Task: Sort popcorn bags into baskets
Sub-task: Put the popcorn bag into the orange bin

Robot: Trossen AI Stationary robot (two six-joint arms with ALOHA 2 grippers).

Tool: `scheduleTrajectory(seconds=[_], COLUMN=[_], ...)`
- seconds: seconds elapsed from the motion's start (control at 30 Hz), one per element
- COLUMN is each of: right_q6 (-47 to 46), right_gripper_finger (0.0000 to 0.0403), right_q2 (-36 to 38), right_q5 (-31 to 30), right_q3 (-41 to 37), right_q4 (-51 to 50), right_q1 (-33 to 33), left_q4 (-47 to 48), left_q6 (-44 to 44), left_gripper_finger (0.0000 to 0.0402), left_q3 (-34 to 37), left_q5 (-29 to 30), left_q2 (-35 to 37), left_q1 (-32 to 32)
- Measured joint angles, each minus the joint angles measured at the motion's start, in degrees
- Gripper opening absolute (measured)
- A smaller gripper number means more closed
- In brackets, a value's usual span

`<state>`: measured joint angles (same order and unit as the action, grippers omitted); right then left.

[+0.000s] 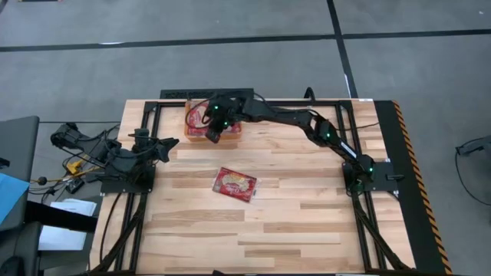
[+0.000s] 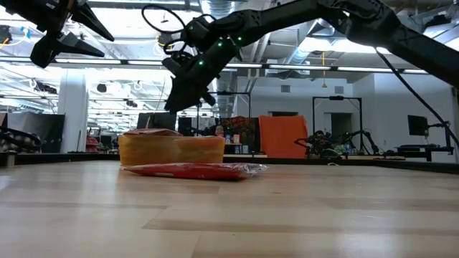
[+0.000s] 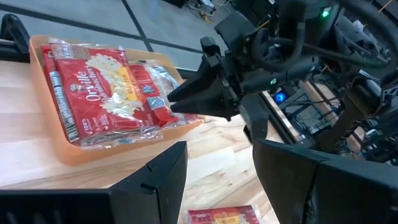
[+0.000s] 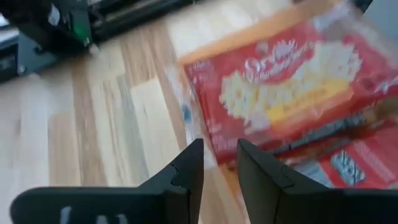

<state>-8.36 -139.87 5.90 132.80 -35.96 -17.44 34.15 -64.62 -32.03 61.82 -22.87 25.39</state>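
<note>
Over the orange basket [image 1: 239, 135] hangs the right claw [image 1: 213, 135], at the far edge of the surface [image 1: 307, 222]. Popcorn bags [image 3: 102, 93] lie piled inside the basket, red and shiny in clear wrap. One more popcorn bag [image 1: 234, 184] lies flat on the surface, near the middle, well apart from the basket and closer to us than it.

That bag looks light and thin. Its wrap looks slippery and crinkly, so it may slide or bend when pinched. I think the best place to grab it is along one long edge, or across its narrow middle.

The right claw [image 4: 217, 163] has its fingers a little apart, with a small gap between them. It holds nothing and sits just above the piled bags.

The left claw [image 1: 170, 142] waits beside the basket, off to the left, fingers spread and holding nothing.
</note>
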Motion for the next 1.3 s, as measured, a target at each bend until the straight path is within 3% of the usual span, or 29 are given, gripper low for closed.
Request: scheduleTrajectory(seconds=[1.3], right_q6=[-6.9], right_gripper_finger=[0.0118], right_q2=[-3.0], right_q5=[-3.4], right_q3=[-4.0], right_q4=[10.9], right_q1=[-3.0], left_q4=[-0.1], left_q6=[-1.2], left_gripper_finger=[0.0173], left_q3=[0.0], left_q5=[0.0], left_q2=[0.0], left_q1=[0.0])
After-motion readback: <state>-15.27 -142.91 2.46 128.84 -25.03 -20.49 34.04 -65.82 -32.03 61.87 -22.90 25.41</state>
